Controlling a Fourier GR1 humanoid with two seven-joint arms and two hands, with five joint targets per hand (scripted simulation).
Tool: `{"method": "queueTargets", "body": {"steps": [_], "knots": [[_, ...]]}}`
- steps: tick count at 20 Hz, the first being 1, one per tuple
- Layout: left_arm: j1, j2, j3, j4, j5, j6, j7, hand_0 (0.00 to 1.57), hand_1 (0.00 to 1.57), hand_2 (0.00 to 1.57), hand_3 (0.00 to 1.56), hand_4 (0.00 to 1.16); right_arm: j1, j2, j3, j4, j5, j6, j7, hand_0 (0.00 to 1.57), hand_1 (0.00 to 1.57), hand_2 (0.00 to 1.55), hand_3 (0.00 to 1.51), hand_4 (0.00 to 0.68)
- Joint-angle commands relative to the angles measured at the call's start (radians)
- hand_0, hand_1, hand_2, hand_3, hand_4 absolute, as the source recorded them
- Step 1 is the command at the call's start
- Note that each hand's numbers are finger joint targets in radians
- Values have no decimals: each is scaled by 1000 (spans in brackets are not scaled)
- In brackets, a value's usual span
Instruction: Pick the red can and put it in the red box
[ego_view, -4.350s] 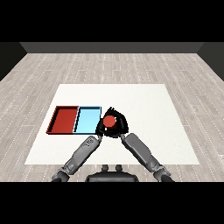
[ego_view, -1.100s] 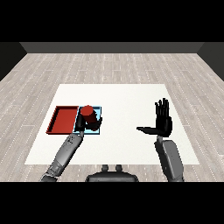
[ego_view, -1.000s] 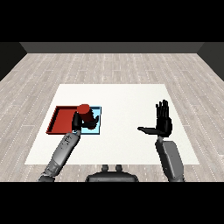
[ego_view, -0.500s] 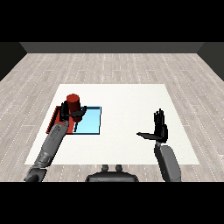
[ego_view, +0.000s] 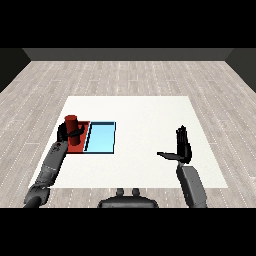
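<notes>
The fingers (ego_view: 76, 133) of the left hand (ego_view: 67, 135) are curled round the red can (ego_view: 71, 125), which is held upright over the red tray (ego_view: 83, 131) — the place it is meant to go. It is likely held this way so that it can be set down standing. Whether the can's bottom is touching the tray cannot be told, because the hand is in front of it. The light blue tray (ego_view: 101, 138) lies just beside the red one, touching it, and nothing is seen inside it. The right hand (ego_view: 182, 146) is held up well apart on the other side, with straight fingers and nothing in it — out of the way. Nothing on the white table (ego_view: 145, 110) is seen blocking the can.
</notes>
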Motion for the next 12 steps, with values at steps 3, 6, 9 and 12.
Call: {"method": "queueTargets", "body": {"steps": [3,6,9,12], "knots": [[-85,-25,41,360,-62,79,-87,1474,1474,1489,1457,1020,35,3,-2,-26,14,14,-60,0,0,0,0,0],[-141,39,34,477,-94,55,2,1005,1005,1064,1208,939,2,-1,-3,-59,34,-30,-6,0,0,0,0,0],[-153,-2,27,575,-118,88,-23,534,534,615,0,664,-15,4,6,-24,45,-7,-48,0,0,0,0,0],[-197,31,57,632,-96,40,32,798,798,749,0,709,-29,-28,-33,9,20,38,-81,0,0,0,0,0]]}}
